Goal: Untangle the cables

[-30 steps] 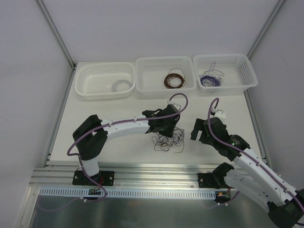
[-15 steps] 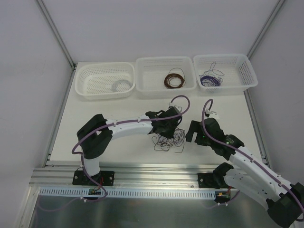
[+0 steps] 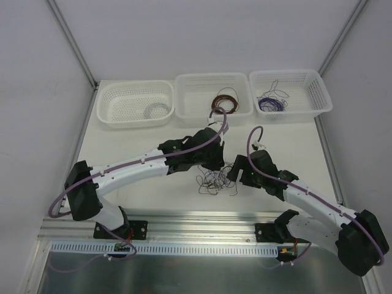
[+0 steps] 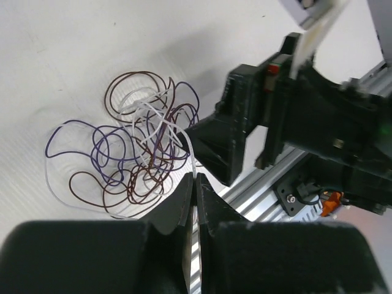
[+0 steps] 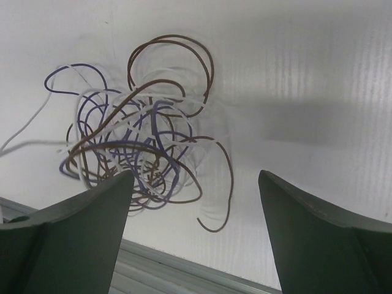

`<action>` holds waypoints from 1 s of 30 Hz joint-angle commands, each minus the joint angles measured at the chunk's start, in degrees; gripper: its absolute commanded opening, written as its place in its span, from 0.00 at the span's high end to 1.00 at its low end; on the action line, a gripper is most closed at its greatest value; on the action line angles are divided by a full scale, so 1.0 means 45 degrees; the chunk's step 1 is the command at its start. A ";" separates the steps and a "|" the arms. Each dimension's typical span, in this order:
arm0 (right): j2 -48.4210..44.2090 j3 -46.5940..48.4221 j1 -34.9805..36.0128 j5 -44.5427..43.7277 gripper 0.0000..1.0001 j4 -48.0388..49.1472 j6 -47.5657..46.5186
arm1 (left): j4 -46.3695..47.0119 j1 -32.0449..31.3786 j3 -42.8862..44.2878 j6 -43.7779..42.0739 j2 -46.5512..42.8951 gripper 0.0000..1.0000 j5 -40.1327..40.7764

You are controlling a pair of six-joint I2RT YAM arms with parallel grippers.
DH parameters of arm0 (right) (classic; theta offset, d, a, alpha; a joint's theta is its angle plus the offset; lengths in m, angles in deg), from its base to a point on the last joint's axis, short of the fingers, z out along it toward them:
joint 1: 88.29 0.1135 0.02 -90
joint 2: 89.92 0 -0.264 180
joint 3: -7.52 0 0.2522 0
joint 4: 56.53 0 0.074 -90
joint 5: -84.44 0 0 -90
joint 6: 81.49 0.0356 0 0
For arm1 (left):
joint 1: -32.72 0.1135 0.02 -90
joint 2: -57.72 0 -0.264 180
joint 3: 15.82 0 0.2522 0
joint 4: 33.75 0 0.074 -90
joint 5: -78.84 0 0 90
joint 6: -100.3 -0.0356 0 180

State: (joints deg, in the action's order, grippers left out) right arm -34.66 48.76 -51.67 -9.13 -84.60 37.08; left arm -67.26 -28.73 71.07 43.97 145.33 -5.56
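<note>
Purple, dark brown and pale grey cables (image 3: 215, 182) lie in one scribbled heap on the desk (image 3: 135, 144). We judge the step in hand to be drawing a single wire free of the heap. The left fingers (image 4: 176, 205) are pressed together on one pale strand (image 4: 188, 150), which runs from the heap's edge straight into the pinch; they are raised well above the heap. The right fingers (image 5: 92, 214) stand wide apart and hold nothing. The heap lies before them, nearer one finger than the other; whether that finger touches a loop we cannot tell. To do this well, we would pull the strand slowly along its own line. The spread fingers should close on the rest of the heap so that it is not dragged. If the loops cinch instead of slipping, we would stop.
</note>
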 commanded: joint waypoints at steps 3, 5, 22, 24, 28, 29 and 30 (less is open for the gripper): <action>0.1038 -0.0306 -0.0013 0.0599 0.16 0.1869 0.0641 | 0.0111 -0.0133 -0.0215 -0.0021 -0.1362 1.00 0.0374; 0.1563 -0.0365 -0.0052 0.0638 0.22 0.2182 0.0719 | 0.0072 -0.0134 -0.0175 -0.0216 -0.1987 1.00 0.0531; 0.0884 -0.0580 -0.0794 -0.0104 0.45 0.0309 0.0680 | -0.2915 0.2129 0.2343 -0.2540 -0.5971 1.00 0.3013; 0.0766 -0.0639 -0.0911 -0.0104 0.45 0.0152 0.0642 | -0.3111 0.2872 0.2907 -0.2696 -0.6149 1.00 0.2739; 0.0824 -0.0697 -0.1087 -0.0007 0.45 0.0015 0.0661 | -0.3696 0.3362 0.4178 -0.3632 -0.6286 1.00 0.3245; 0.0863 -0.0698 -0.1126 0.0051 0.45 -0.0004 0.0680 | -0.3794 0.3421 0.4432 -0.3770 -0.6267 1.00 0.3362; 0.0941 -0.0698 -0.1165 0.0033 0.45 -0.0024 0.0661 | -0.3911 0.3518 0.4840 -0.3868 -0.6267 1.00 0.3634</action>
State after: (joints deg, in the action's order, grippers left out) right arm -30.29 46.21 -56.26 -8.17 -82.96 40.06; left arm -82.69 -13.91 88.14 30.86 117.66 7.62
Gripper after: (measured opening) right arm 0.554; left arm 0.009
